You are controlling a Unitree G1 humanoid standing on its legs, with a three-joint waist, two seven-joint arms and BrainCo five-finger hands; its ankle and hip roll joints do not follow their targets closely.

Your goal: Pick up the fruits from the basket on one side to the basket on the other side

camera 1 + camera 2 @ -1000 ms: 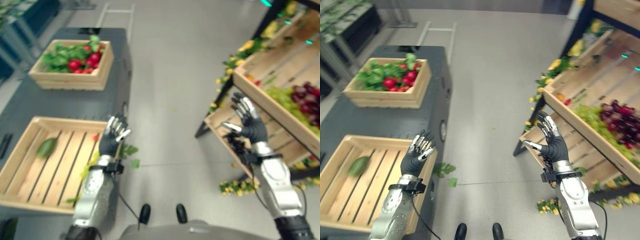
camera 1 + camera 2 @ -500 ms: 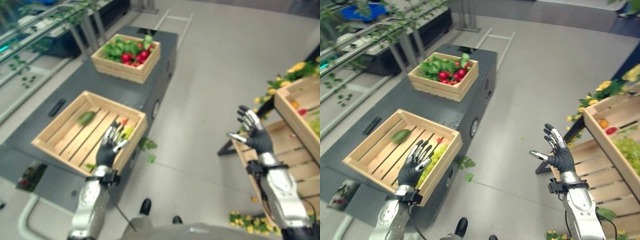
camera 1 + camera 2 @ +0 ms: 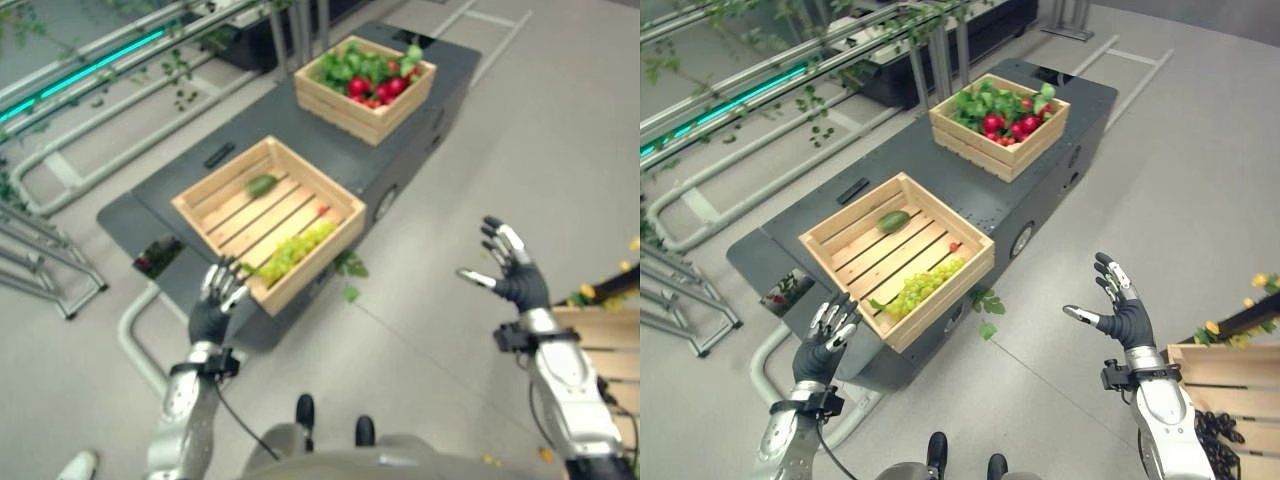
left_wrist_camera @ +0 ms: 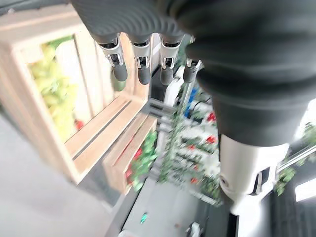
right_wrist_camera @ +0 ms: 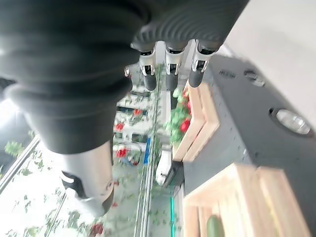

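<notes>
While empty, left hand (image 3: 825,340) and right hand (image 3: 1122,315) spread open.

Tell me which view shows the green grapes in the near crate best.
The right eye view: the green grapes lie unobstructed on the near crate's slats, by its front corner. The left eye view shows them about as well. The left wrist view shows a yellow-green blur inside the crate; the right wrist view doesn't help.

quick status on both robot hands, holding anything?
Left robot hand: open, holding nothing, just short of the near wooden crate.
Right robot hand: open, holding nothing, raised over the floor.
</notes>
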